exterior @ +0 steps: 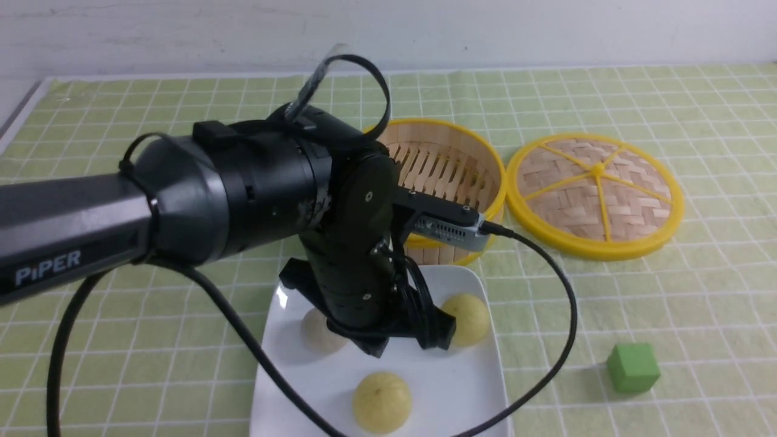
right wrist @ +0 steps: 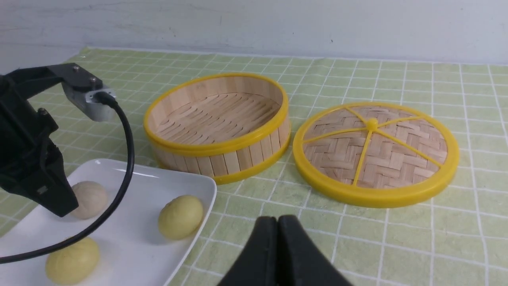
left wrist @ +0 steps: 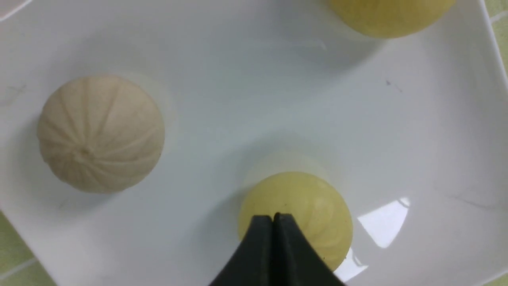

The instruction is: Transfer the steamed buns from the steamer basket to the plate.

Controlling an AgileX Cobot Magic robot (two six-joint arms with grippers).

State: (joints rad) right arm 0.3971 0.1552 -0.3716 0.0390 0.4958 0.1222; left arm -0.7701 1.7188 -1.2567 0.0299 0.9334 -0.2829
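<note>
On the left, the black left arm (exterior: 182, 206) reached across a worktop (exterior: 668, 291) covered in green checked cloth. In the front view it hid part of the plate and the near left side of the basket. Its black cable (exterior: 561, 291) looped down over the near edge of the plate.

The white square plate (exterior: 449, 388) sat in the middle foreground with all three buns on it, well apart from each other. A grey-white bun (exterior: 318, 334) was on the left, a yellow bun (exterior: 382, 402) was at the near edge, and a second yellow bun (exterior: 467, 318) was on the right.

The left tool (left wrist: 273, 218) pointed down over the plate with its fingers pressed together, holding nothing. In the left wrist view its tips overlapped one of the yellow buns. Whether they touched it could not be told.

Just behind the plate stood the round bamboo basket (right wrist: 238, 159), its slatted floor in plain view. Just beside it to the right, its flat woven lid (exterior: 595, 194) lay on the cloth. Nearer the camera and further right sat a small green cube (exterior: 632, 367), alone.

The right tool (right wrist: 278, 220) showed only in the right wrist view, its fingers pressed together over the cloth, holding nothing.
</note>
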